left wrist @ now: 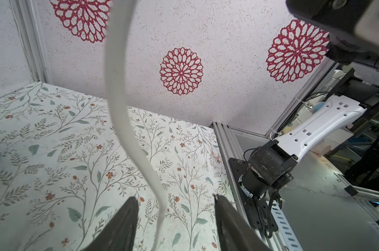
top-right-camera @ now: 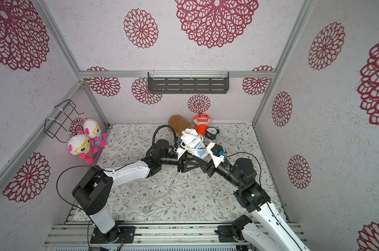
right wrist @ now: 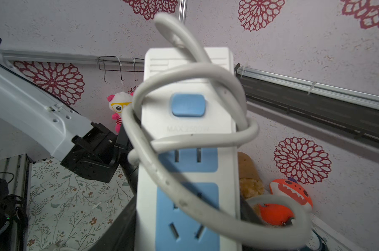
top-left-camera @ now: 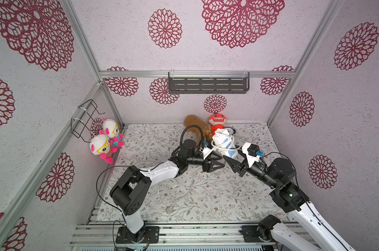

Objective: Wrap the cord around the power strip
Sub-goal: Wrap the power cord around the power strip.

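In both top views the right pincer (top-left-camera: 234, 158) is clamped on the near end of the white rectangular plastic power strip with light-blue socket faces (top-left-camera: 224, 141). It holds the strip clear of the floral-patterned desk (top-left-camera: 238, 195), long axis running up and away from that pincer toward the back wall. The long thin white flexible cord (top-left-camera: 217, 148) sits in a few loose turns around the strip's middle. The left pincer (top-left-camera: 217, 164) hangs just beside the right one, below the held end. From there the unwound tail drops to the desk and trails toward the left arm's base, ending in a small white plug (top-left-camera: 169, 210). In the left wrist view the left pincer (left wrist: 175, 228) stands with its jaws apart. The cord (left wrist: 119, 91) runs through the gap and, as far as can be seen, touches neither dark finger (left wrist: 123, 226); the strip is out of this frame. In the right wrist view the power strip (right wrist: 190, 130) points straight out from the right pincer (right wrist: 184, 239), the dark fingers (right wrist: 119, 230) flanking its lower end. The cord (right wrist: 195, 71) crosses it around the rounded blue button (right wrist: 188, 105) and the farther socket, slack, with one loop sagging beside the pincer. The left pincer is the nearer to the free tail, so it looks the likelier to take up the next turn. That turn probably hinges on closing on the cord and carrying it crosswise to the strip's long axis.
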Tool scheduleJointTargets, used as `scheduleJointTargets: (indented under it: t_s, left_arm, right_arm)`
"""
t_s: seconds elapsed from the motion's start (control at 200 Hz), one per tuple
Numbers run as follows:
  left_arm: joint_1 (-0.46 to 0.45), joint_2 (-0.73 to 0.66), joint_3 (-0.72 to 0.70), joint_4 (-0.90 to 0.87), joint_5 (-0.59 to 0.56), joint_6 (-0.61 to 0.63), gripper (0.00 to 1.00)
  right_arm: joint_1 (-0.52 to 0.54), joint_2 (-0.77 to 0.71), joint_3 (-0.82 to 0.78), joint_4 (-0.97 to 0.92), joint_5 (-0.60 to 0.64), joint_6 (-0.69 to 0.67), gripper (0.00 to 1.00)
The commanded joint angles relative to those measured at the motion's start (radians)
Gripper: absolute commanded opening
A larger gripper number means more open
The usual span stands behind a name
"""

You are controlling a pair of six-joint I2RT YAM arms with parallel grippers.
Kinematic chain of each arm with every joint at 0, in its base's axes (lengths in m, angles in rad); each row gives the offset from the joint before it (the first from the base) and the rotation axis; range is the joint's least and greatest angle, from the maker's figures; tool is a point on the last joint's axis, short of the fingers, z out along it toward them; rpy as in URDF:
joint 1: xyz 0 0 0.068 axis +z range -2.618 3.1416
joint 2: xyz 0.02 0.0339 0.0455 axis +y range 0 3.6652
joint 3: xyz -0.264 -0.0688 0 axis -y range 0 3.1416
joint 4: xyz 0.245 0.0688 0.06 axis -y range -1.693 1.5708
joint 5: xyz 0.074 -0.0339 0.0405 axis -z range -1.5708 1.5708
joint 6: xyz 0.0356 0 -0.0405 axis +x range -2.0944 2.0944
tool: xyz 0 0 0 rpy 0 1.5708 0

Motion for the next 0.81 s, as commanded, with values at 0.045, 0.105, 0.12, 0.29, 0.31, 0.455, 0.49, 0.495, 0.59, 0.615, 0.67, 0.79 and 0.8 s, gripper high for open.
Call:
scheduleJointTargets:
  t_s: [0.045, 0.105, 0.12, 0.29, 0.31, 0.455, 0.49, 0.495, 0.59, 0.615, 0.67, 0.79, 0.8]
  left_arm:
    - [-0.031, 0.061, -0.02, 0.244, -0.078, -0.121, 0.65]
    - [-0.044, 0.097, -0.011, 0.254, -0.101, -0.128, 0.66]
    - [-0.046, 0.104, -0.01, 0.254, -0.112, -0.128, 0.66]
    - [-0.061, 0.23, 0.023, 0.32, -0.154, -0.179, 0.69]
    - [-0.063, 0.244, 0.028, 0.328, -0.165, -0.186, 0.69]
    - [-0.073, 0.316, 0.044, 0.46, -0.191, -0.254, 0.54]
    - [-0.073, 0.325, 0.042, 0.472, -0.204, -0.261, 0.46]
    - [-0.073, 0.326, 0.042, 0.473, -0.207, -0.262, 0.45]
    - [-0.056, 0.317, -0.005, 0.487, -0.259, -0.268, 0.21]
    - [-0.049, 0.307, -0.028, 0.493, -0.28, -0.272, 0.16]
    - [-0.032, 0.268, -0.094, 0.508, -0.328, -0.272, 0.11]
    - [0.0, 0.145, -0.229, 0.5, -0.432, -0.245, 0.03]
    - [0.001, 0.136, -0.238, 0.495, -0.436, -0.24, 0.03]
  right_arm:
    - [0.004, 0.015, 0.07, -0.016, 0.018, -0.018, 0.0]
    - [0.004, 0.022, 0.081, -0.022, 0.018, -0.017, 0.0]
    - [0.004, 0.024, 0.085, -0.022, 0.018, -0.017, 0.0]
    - [0.004, 0.047, 0.135, -0.061, 0.019, -0.013, 0.0]
    - [0.004, 0.052, 0.143, -0.068, 0.019, -0.013, 0.0]
    - [0.003, 0.079, 0.189, -0.127, 0.018, -0.011, 0.0]
    - [0.003, 0.084, 0.199, -0.14, 0.019, -0.011, 0.0]
    - [0.003, 0.085, 0.201, -0.142, 0.019, -0.011, 0.0]
    - [0.003, 0.093, 0.243, -0.202, 0.033, -0.017, 0.0]
    - [0.003, 0.093, 0.255, -0.222, 0.038, -0.02, 0.0]
    - [0.003, 0.093, 0.284, -0.267, 0.051, -0.031, 0.0]
    - [0.001, 0.097, 0.336, -0.371, 0.073, -0.061, 0.0]
    - [0.001, 0.097, 0.339, -0.379, 0.074, -0.062, 0.0]
